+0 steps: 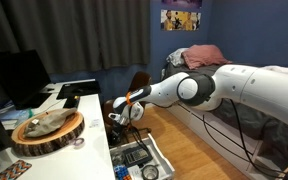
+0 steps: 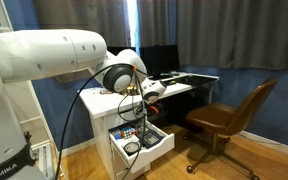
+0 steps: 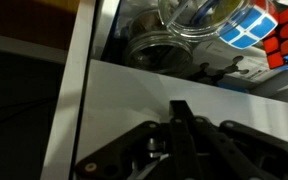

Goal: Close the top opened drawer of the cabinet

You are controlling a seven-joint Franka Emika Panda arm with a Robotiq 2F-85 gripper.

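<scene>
Gripper (image 2: 147,97) hangs at the front of the white cabinet (image 2: 104,140), just above the opened drawer (image 2: 134,128), which sticks out with clutter inside. The drawers below are shut. In the wrist view the fingers (image 3: 179,112) look pressed together, nothing between them, over a white surface. Past it are glass jars (image 3: 174,40) and a Rubik's cube (image 3: 284,40). Brown chair (image 2: 229,120) stands well apart. Wooden slab (image 1: 46,132) sits on the desk (image 1: 84,150).
</scene>
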